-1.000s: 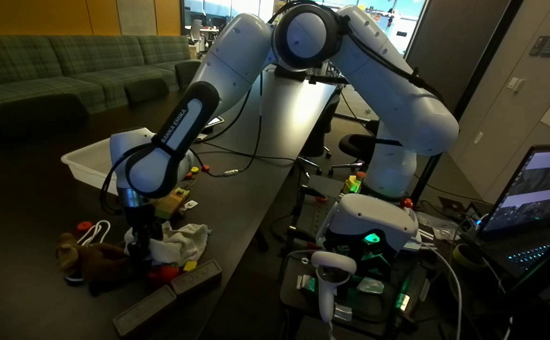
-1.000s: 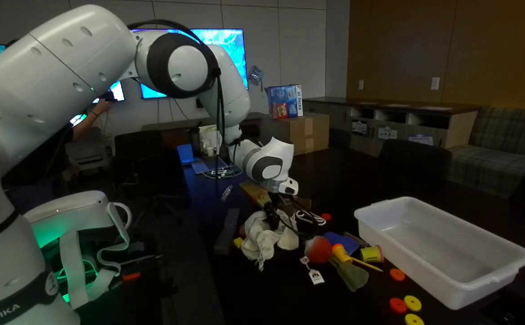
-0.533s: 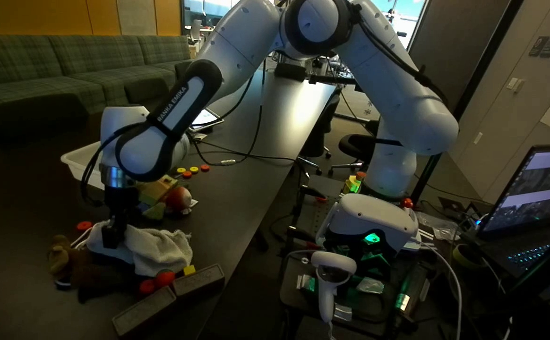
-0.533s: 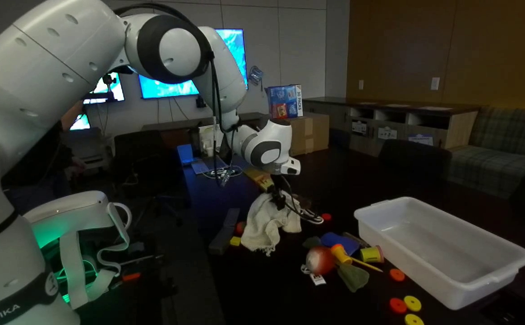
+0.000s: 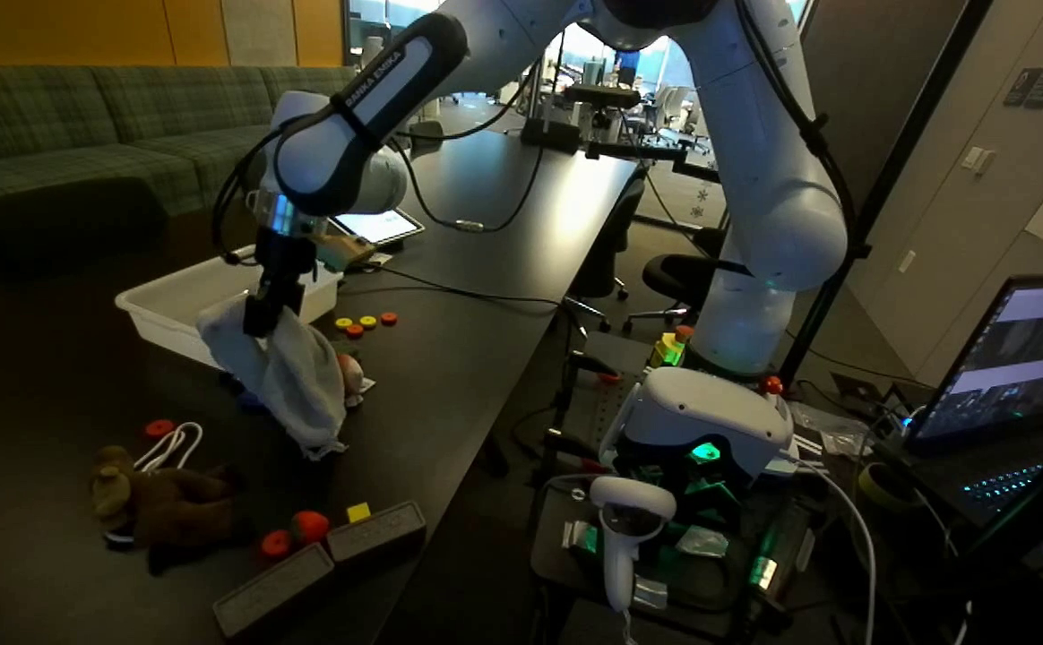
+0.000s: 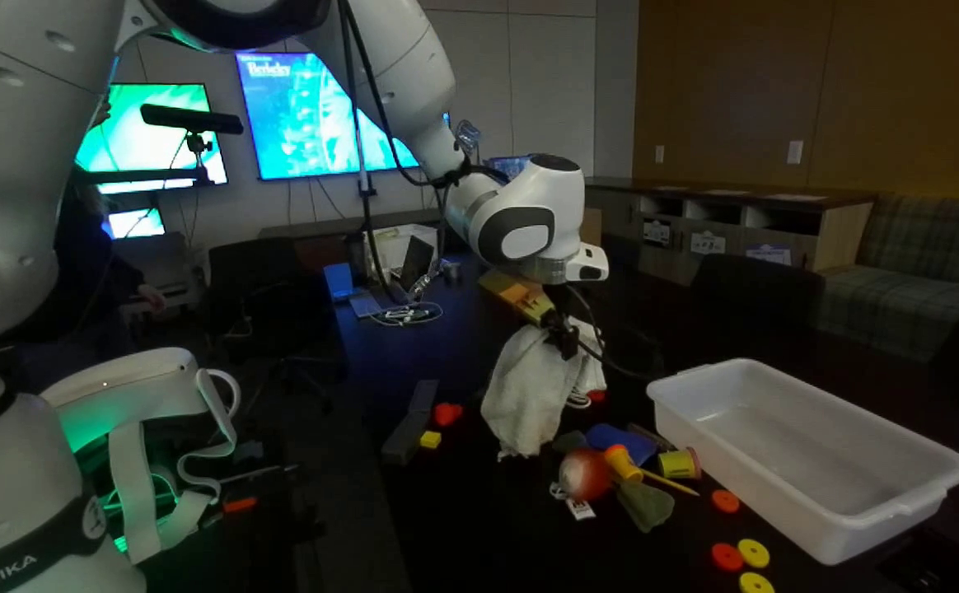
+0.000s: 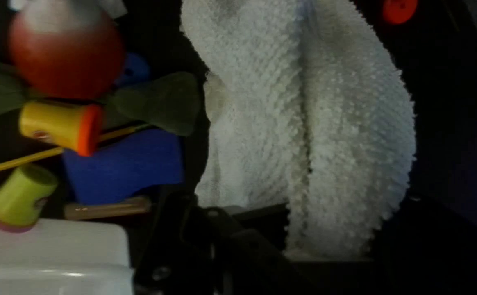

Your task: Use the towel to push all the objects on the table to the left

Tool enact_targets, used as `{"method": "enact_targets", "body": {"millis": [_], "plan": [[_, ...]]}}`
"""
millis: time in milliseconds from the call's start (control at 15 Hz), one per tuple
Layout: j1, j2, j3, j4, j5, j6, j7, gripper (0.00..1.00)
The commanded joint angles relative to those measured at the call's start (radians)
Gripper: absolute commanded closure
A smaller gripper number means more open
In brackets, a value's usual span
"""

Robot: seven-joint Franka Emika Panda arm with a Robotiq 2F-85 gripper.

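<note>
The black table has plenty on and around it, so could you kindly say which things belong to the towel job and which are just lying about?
Part of the job:
gripper, shut on the towel
black table
to push: brown plush, yellow block, red-and-white toy, discs

Seemingly just lying about:
white bin
headset
laptop

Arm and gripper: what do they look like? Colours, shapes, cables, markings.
The arm is white with rounded links, a black ring around a pale round cap, and a dark panel with lettering ending in "EMIKA". Black cables run along its outside. A silvery collar sits between it and the black, angular gripper, whose finer details are too dark to make out.
</note>
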Motion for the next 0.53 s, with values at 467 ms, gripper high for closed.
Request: {"method": "enact_targets", "body": {"millis": [467], "plan": [[-0.155,-0.215,-0.235,-0.090,0.048,0.140,-0.003,0.99]]}}
